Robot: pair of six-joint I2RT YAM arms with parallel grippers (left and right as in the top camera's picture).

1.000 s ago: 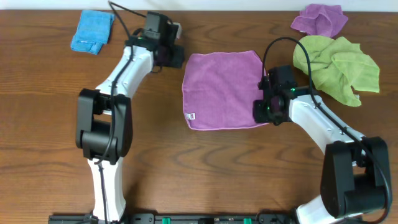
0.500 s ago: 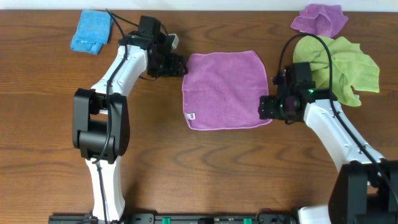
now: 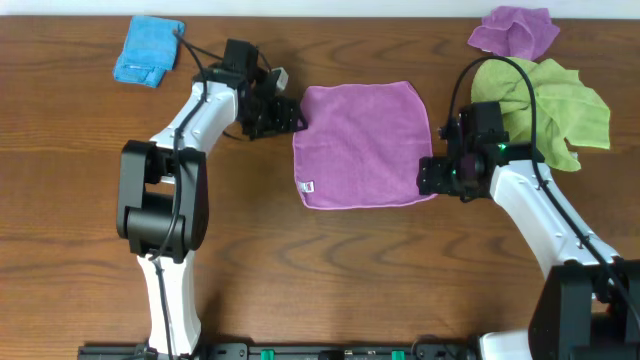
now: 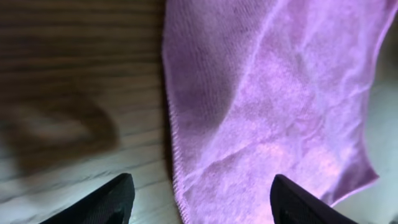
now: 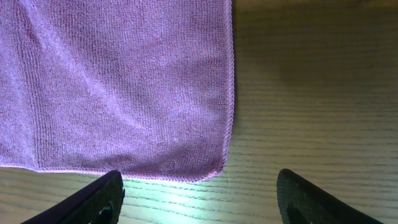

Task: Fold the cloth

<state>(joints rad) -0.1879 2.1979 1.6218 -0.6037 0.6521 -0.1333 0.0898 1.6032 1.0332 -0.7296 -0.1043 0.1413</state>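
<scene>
The cloth is a square purple-magenta microfibre cloth lying flat on the wooden table, with its white tag at the front left edge. My left gripper is open at the cloth's back left corner. In the left wrist view the cloth's edge runs between the left fingers. My right gripper is open at the cloth's front right corner. In the right wrist view that corner lies just ahead of the spread right fingers, over bare wood.
A lime-green towel lies crumpled at the back right, close behind my right arm. A small bunched purple cloth sits beyond it. A folded blue cloth lies at the back left.
My left gripper has moved forward and right, onto the cloth's back left corner. My right gripper shifted right off the cloth to its front right corner, rising and opening wider.
</scene>
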